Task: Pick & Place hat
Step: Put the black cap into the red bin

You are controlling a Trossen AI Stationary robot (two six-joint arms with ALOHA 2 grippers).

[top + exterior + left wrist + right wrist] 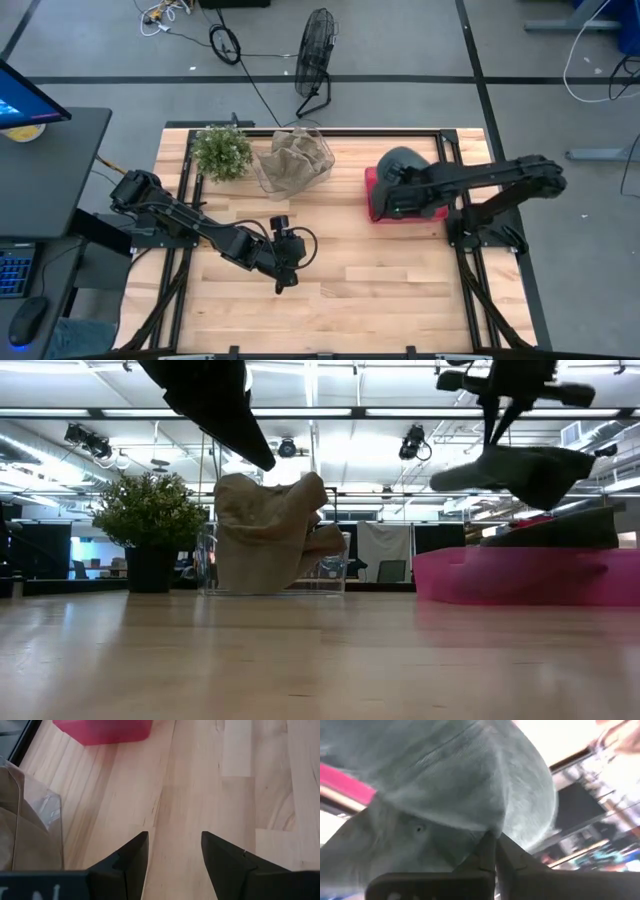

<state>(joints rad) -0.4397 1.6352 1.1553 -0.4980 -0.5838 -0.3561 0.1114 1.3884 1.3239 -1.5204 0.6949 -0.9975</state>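
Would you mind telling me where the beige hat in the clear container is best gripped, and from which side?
Probably from above, on the crumpled top fold of the beige hat. It stands higher than the walls of the clear container, which block a grip from the sides. The open left gripper, over bare table, seems the one to do it, since the right gripper holds the grey hat over the pink bin.

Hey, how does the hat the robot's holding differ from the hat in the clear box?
The grey hat hangs in the air, pinched by the right gripper above the pink bin; the tan hat sits crumpled in the clear box. The grey one is dark, the tan one pale. Both are soft fabric.
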